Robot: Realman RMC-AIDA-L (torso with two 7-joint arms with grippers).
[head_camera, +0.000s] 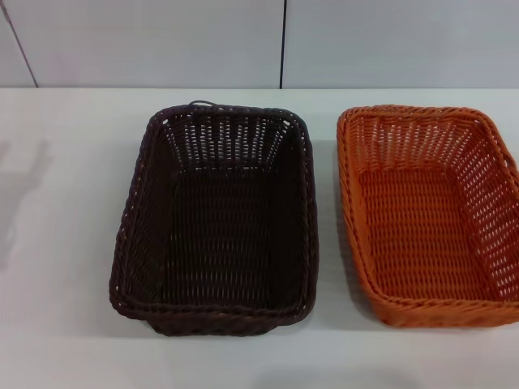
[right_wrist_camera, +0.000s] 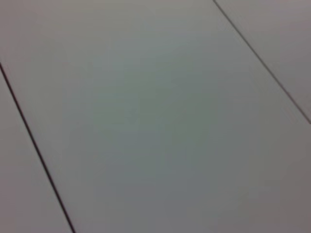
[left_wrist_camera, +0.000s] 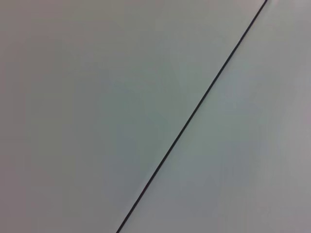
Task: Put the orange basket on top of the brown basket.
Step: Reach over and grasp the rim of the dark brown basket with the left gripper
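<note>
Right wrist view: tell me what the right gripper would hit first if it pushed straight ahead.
Only a pale panelled surface with dark seams fills that view, so that would likely come first; its depth is unclear. The gripper itself is not in view. The orange basket and brown basket do not appear there.

Lighting was bright and even. Soft shadows lay on the table (head_camera: 65,243) left of the brown basket (head_camera: 219,219). Both wrist views showed blurred panels.

No readable txt, labels or nos. anywhere in these views
</note>
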